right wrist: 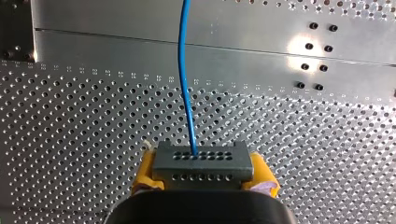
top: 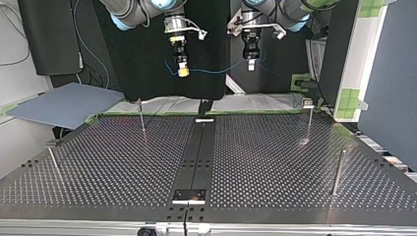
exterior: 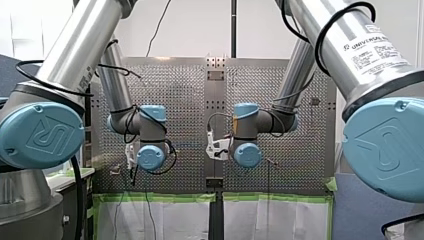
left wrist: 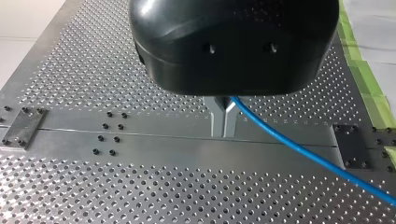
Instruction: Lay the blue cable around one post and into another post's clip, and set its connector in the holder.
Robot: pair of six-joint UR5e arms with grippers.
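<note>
Perforated table [top: 123,162] — four thin posts [top: 337,172] upright, dark plate [top: 189,194] on centre strip [top: 196,152].

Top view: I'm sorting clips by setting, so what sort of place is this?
Probably a robotics lab test cell: a perforated table with thin posts, green tape on the surrounds, and two arms holding a blue cable and its connector above it.
</note>
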